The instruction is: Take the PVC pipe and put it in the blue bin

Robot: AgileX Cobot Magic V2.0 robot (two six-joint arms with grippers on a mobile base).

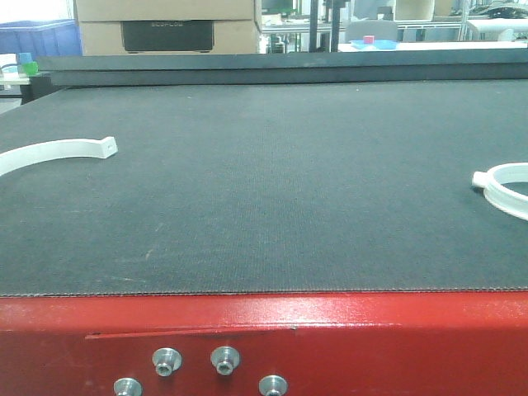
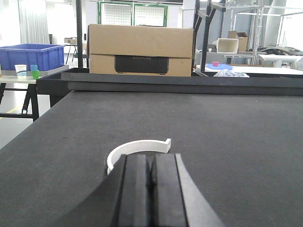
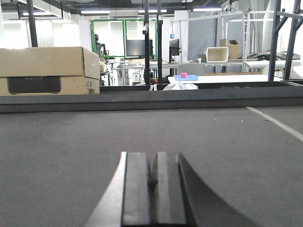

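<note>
We are holding both arms low and level over the dark bench (image 1: 264,206). Our left gripper (image 2: 151,163) and right gripper (image 3: 152,161) are showing fingers pressed together, gripping nothing. A white, half-ring PVC pipe (image 2: 137,146) is lying flat just ahead of the left gripper, well apart from the blue bin (image 2: 33,54).

We see evenly lit indoor pictures, bright but soft, where the dark table mat (image 1: 264,190) looks matte and carries hardly any shadow. Ceiling strip lights (image 3: 94,11) glow in the right wrist view, the far-left background (image 2: 9,28) of the left wrist view is washed out to white, and a pale glare runs along the red table edge (image 1: 346,312). We find distant areas slightly soft and grainy, and the black fingers (image 2: 135,194) nearest the left wrist lens a little blurred.
</note>
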